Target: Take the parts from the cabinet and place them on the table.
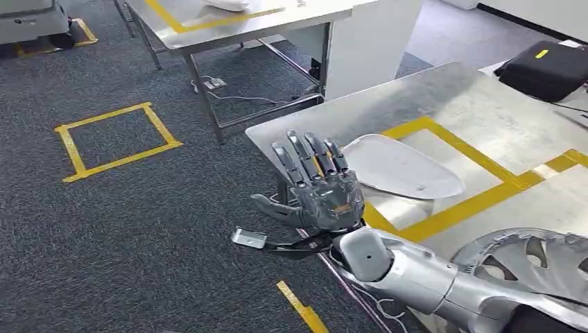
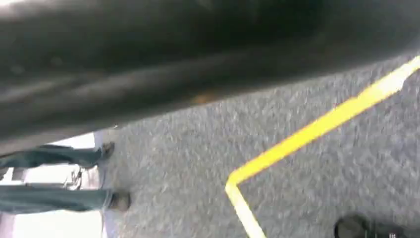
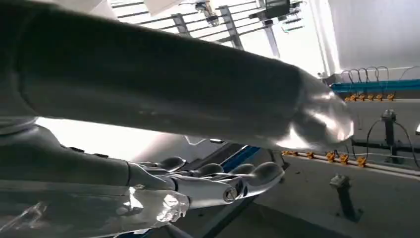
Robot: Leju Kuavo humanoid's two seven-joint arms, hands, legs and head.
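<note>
Right hand [image 1: 320, 182] raised at centre frame in the head view, fingers spread and straight, holding nothing, at the near-left edge of the tabletop [image 1: 471, 97]. White part [image 1: 402, 166] flat on the tabletop just right of the hand, inside the yellow tape square [image 1: 478, 156]; silver wheel cover [image 1: 534, 260] at lower right. Left hand [image 2: 148, 74] a dark blur in its wrist view above grey carpet; state cannot be told.

Industrial workshop: steel tables [image 1: 444, 97] standing on grey carpet [image 1: 139, 229], yellow floor tape [image 1: 114, 141] marking zones.
</note>
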